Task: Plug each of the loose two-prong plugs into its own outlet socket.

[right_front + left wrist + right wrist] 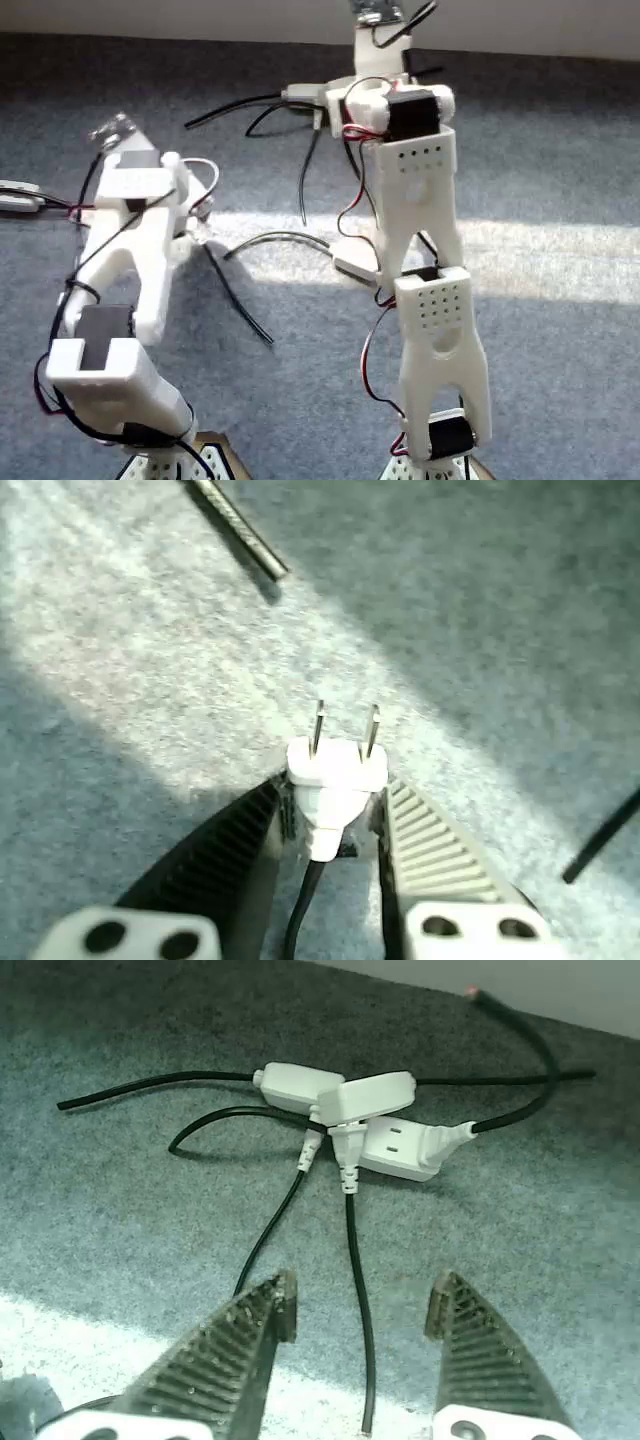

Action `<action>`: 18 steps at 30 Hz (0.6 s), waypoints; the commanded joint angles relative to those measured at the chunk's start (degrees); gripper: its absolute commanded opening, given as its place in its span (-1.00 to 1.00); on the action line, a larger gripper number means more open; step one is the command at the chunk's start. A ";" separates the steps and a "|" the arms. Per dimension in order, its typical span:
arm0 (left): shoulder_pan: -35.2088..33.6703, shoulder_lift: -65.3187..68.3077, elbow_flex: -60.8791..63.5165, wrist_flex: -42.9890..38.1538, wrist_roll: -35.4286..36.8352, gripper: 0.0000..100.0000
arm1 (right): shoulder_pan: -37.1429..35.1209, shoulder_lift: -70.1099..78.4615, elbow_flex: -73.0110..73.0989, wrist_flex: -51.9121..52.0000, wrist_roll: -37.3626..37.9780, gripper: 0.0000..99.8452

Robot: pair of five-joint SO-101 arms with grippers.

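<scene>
The left arm's fingers [430, 840] are closed on the body of a white two-prong plug [335, 775]. Its prongs point forward and stand clear, probably so it can go straight into a socket. The right arm's fingers [240, 1340] are spread wide and hold nothing. They face the white outlet socket [395, 1145] among black cords [150, 1085], upper centre of the high view. Below is grey carpet [560, 150] crossed by a sunlit band [540, 260], with a pale wall [150, 15] along the top edge.
</scene>
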 commanded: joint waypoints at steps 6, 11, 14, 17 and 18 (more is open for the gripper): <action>18.07 -13.23 -13.41 0.53 -5.80 -0.74 | 13.14 -9.98 -4.79 0.92 -2.37 -0.57; 20.79 -19.21 -14.99 -2.02 -14.07 -0.83 | 21.32 -11.56 -4.26 -2.51 -9.32 -0.57; 20.62 -24.48 -12.70 -3.69 -18.02 -0.83 | 21.76 -11.56 -4.26 -2.95 -9.23 -0.57; 18.95 -29.05 -8.40 -5.27 -21.63 -0.82 | 21.23 -11.56 -4.26 -2.77 -9.32 -0.57; 18.33 -30.02 -6.46 -6.07 -22.86 -0.82 | 20.79 -11.56 -4.26 -2.77 -9.32 -0.57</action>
